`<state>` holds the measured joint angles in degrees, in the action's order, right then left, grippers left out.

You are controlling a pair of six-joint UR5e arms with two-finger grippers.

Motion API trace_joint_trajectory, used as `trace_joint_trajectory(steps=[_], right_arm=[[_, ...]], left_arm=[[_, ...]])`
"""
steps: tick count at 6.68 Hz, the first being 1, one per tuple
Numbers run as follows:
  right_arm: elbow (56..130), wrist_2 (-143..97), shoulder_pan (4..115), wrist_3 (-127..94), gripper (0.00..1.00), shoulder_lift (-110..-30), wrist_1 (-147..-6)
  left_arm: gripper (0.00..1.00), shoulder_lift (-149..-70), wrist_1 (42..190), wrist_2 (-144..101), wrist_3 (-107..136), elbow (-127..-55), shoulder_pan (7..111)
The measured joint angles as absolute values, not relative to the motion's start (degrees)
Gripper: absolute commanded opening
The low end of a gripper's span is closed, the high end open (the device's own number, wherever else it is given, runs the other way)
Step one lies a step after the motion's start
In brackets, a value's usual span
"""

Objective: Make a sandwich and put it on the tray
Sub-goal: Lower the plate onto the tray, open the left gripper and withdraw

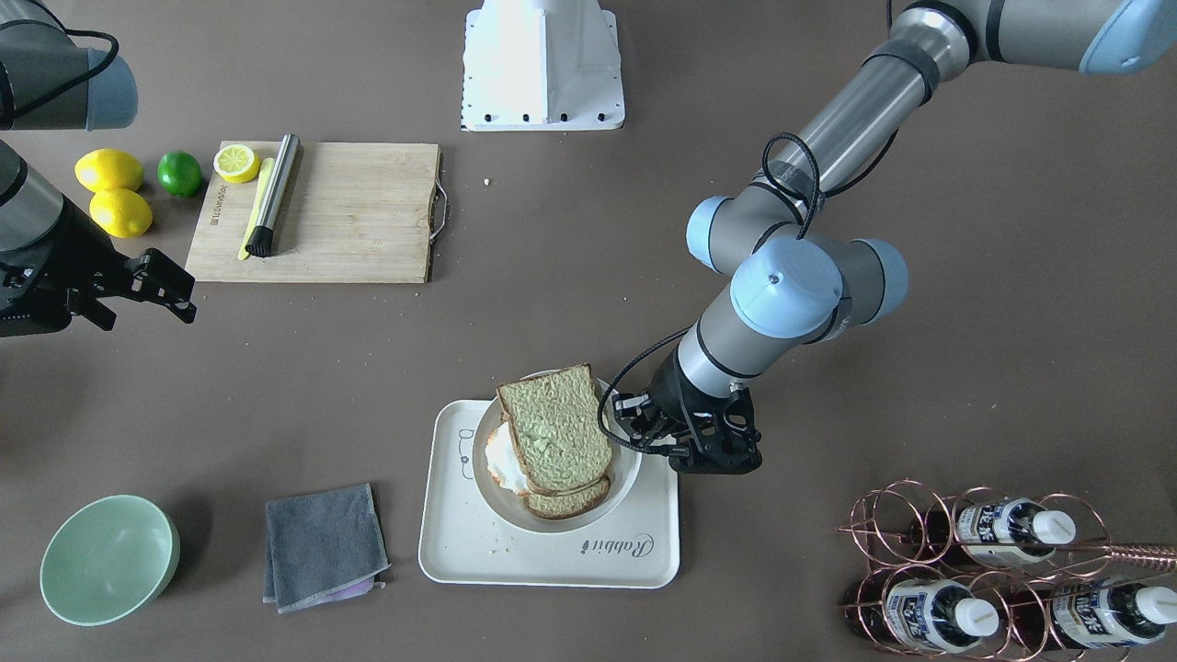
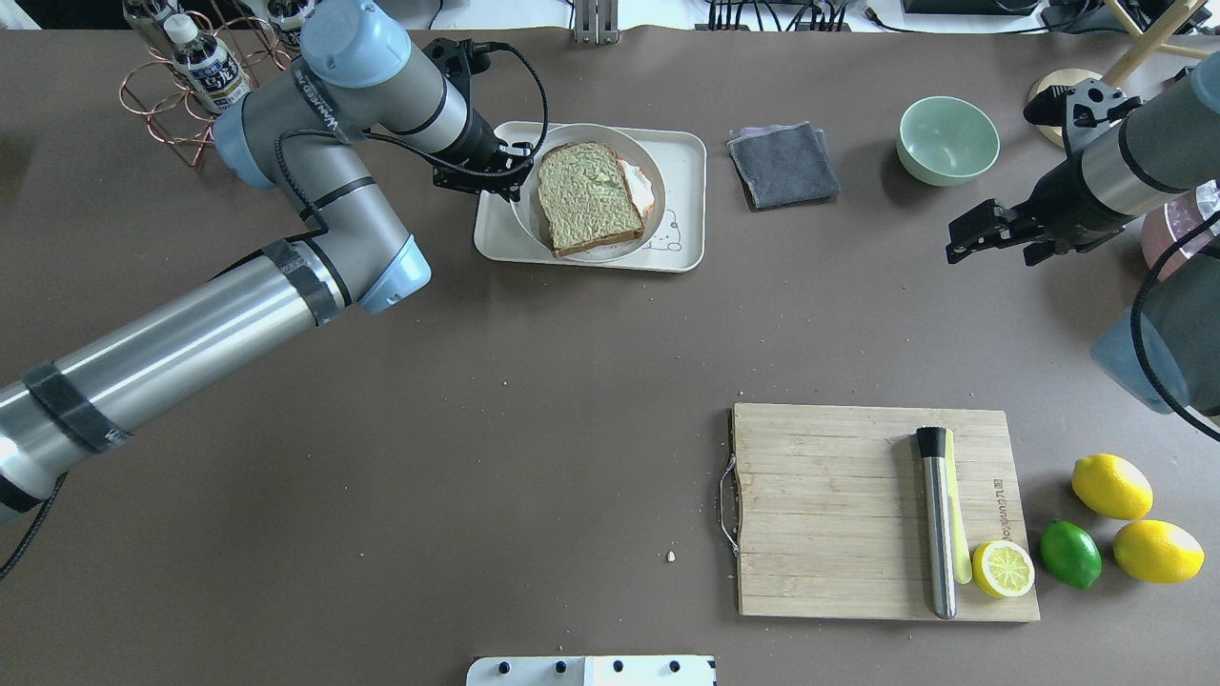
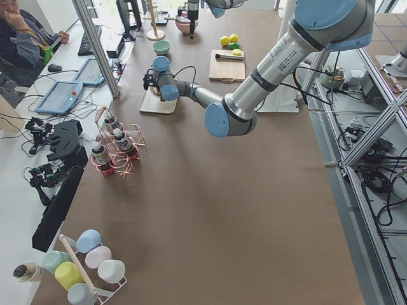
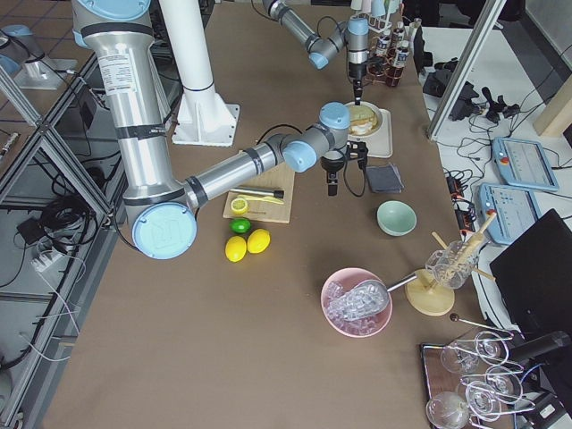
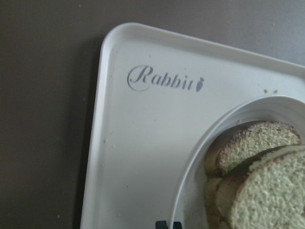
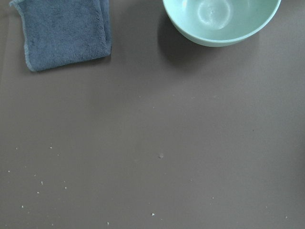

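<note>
The left gripper [image 1: 618, 425] is down at the edge of the round white plate [image 1: 627, 473], and its jaws stand almost together with the plate's rim pinched between them. In the wrist view only the dark fingertips [image 5: 162, 224] show, with a sliver of gap right where the rim passes. The sandwich [image 1: 556, 432] lies on that plate just past the jaws, toward the plate's middle: two greenish-tan slices stacked a little askew, the upper one overhanging the lower. The white edge of the fried egg [image 1: 501, 464] peeks out on the side farthest from the jaws. The plate is held above the cream tray [image 1: 552, 561], which spreads out below and beyond the jaws. The "Rabbit" script [image 5: 164, 80] is printed near the tray corner ahead of the fingertips in the wrist view. A copper wire rack of bottles [image 1: 1002, 570] stands on the table behind the left gripper, on the side away from the plate. The right gripper [image 1: 156, 299] hangs over bare table well apart from the tray, its jaws spread and holding nothing. Its wrist view shows a folded grey cloth [image 6: 66, 33] and a pale green bowl [image 6: 221, 21] on the table ahead of the jaws, neither touching them. The wooden cutting board [image 1: 359, 211] lies off to the side of the right jaws.
</note>
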<state>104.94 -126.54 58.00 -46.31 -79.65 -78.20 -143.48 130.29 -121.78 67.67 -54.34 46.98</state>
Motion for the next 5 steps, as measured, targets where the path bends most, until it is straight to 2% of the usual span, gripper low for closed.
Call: trace_joint_trajectory(steps=[1,2,3,5], right_arm=[[104.9,-126.5,58.0,-46.3,1.0,-79.6,-78.2],[104.8,-126.3,58.0,-46.3,1.0,-79.6,-78.2],[104.6,-126.3,57.9,-46.3,1.0,-79.6,-78.2],[104.4,-126.2,57.9,-46.3,1.0,-79.6,-78.2]], left_arm=[[0.0,-146.9,133.1,-121.6,67.5,-47.1,47.6],[0.94,-148.9,135.1,-120.9,67.6,-42.9,47.8],[0.98,-149.8,136.0,-120.2,67.7,-41.3,47.8],[0.98,-150.2,136.4,-119.9,67.7,-41.0,47.9]])
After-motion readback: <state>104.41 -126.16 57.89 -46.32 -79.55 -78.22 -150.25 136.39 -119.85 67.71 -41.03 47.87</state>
